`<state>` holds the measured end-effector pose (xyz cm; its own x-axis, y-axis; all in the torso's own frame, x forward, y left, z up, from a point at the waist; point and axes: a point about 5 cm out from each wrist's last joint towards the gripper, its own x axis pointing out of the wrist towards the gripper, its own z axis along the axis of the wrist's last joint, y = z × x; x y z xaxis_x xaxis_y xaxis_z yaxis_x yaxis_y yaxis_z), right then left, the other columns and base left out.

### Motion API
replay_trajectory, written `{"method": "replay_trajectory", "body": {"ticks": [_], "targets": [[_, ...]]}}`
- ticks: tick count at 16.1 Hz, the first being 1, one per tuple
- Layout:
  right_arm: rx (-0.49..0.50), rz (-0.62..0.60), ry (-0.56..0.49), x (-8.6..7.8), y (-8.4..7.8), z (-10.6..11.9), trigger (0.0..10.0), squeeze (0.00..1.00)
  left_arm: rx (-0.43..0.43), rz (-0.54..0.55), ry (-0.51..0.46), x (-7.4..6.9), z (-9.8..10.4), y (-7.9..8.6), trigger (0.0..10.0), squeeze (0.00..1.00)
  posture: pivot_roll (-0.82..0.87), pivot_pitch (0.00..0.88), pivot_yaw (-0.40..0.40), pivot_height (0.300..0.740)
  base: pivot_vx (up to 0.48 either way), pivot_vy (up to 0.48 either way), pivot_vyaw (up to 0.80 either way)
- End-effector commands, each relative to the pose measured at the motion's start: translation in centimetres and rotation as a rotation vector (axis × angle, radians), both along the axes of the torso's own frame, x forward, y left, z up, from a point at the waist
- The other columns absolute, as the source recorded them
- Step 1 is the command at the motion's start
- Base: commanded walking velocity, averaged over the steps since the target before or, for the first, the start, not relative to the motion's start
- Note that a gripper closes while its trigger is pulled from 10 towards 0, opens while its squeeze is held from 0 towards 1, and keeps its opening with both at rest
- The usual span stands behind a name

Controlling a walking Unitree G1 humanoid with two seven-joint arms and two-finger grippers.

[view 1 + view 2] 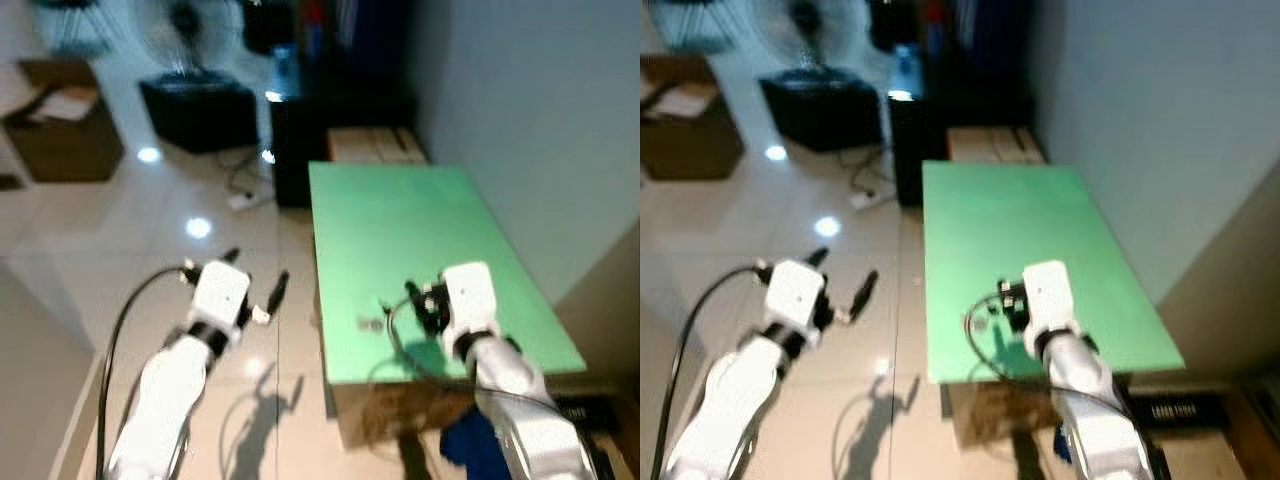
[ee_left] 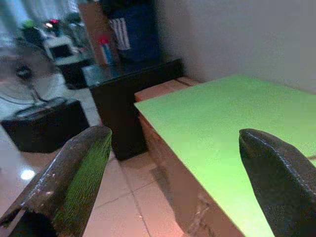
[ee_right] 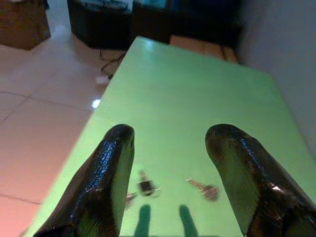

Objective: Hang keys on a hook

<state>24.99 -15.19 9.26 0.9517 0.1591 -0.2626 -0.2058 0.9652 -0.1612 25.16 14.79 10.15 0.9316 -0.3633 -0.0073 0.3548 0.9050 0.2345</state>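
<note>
Right pincer (image 3: 170,173) hovers over the near part of the flat green rectangular table (image 1: 400,220), its two black fingers (image 3: 106,177) spread wide apart and holding nothing. The small metal keys with a dark fob (image 3: 145,186) lie flat on the table top just below and between the fingertips; one loose key (image 3: 202,188) lies near the fob, a little apart from it. In the head views the keys (image 1: 372,322) appear as a small blurred cluster close to the table's near left edge, just beside the right wrist.

Left pincer (image 1: 258,285) is held out over the glossy pale tiled floor (image 1: 150,230), left of the table and well apart from the keys. Its fingers (image 2: 74,177) are wide open and empty.

Beyond the table: low black cabinet (image 1: 300,140) at the far end, a standing fan on a dark box (image 1: 190,60), a brown cardboard box (image 1: 60,130) at far left. A plain pale wall (image 1: 540,120) runs along the table's right side. Head views are blurred.
</note>
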Motion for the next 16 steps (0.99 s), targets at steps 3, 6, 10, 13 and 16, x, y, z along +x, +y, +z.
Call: {"method": "replay_trajectory", "body": {"ticks": [3, 6, 10, 13, 16], "targets": [[-0.029, -0.068, -0.006, -0.2, -1.3, -0.3, 10.0, 0.00, -0.023, 0.012, -0.049, 0.5, 0.9, -0.6, 10.0, 0.00, -0.07, 0.000, 0.010, 0.740, 0.000, 0.000, 0.00], [0.007, -0.049, -0.012, -0.6, -1.0, -0.4, 10.0, 0.00, -0.034, -0.012, -0.062, 0.5, 1.2, -0.7, 10.0, 0.00, -0.08, 0.000, 0.017, 0.740, 0.000, 0.000, 0.00], [0.070, -0.110, 0.003, -1.7, -1.7, -0.8, 10.0, 0.00, -0.066, -0.075, -0.055, 0.0, 1.4, -0.8, 10.0, 0.00, -0.09, 0.000, 0.027, 0.740, 0.142, 0.000, -0.34], [0.052, -0.119, 0.009, -1.6, -2.1, -1.0, 10.0, 0.00, -0.067, -0.088, -0.046, 0.3, 1.3, -1.1, 10.0, 0.00, -0.09, 0.000, 0.031, 0.740, 0.298, 0.000, 0.00], [0.048, -0.114, 0.009, -1.5, -1.9, -0.9, 10.0, 0.00, -0.073, -0.106, -0.039, 0.3, 1.3, -1.3, 10.0, 0.00, -0.09, 0.000, 0.033, 0.740, 0.303, 0.000, 0.00]]}}
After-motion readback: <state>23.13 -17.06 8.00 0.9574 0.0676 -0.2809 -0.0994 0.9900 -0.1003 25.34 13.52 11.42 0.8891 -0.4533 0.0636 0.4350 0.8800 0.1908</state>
